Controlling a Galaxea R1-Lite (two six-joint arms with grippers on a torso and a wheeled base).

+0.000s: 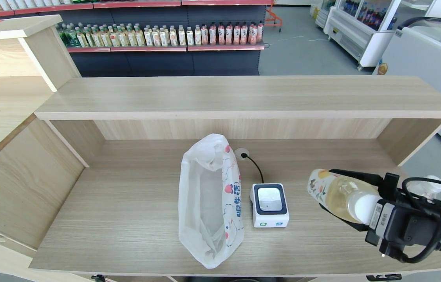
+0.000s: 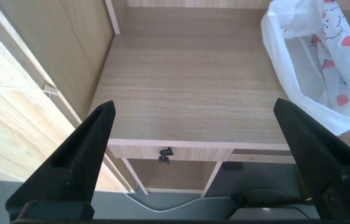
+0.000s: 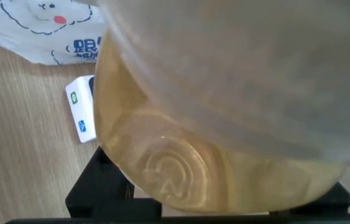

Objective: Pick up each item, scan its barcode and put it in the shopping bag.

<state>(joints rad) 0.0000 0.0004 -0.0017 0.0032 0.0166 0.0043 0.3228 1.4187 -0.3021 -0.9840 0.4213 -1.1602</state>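
My right gripper (image 1: 342,196) is shut on a clear bottle of pale yellow drink (image 1: 338,194) with a white cap, held sideways above the counter to the right of the scanner (image 1: 269,205). The bottle (image 3: 224,106) fills the right wrist view, with the scanner (image 3: 81,117) and the bag (image 3: 44,28) beyond it. A white shopping bag (image 1: 209,199) with red and blue print stands open just left of the scanner. My left gripper (image 2: 193,155) hangs open in front of the counter's near left edge, with nothing between its fingers (image 2: 78,162). The bag (image 2: 321,62) shows off to its side.
The wooden counter (image 1: 126,211) has side walls and a raised shelf (image 1: 244,96) along its back. A black cable (image 1: 255,166) runs from the scanner to a port in the counter. Store shelves with bottles and freezers stand behind.
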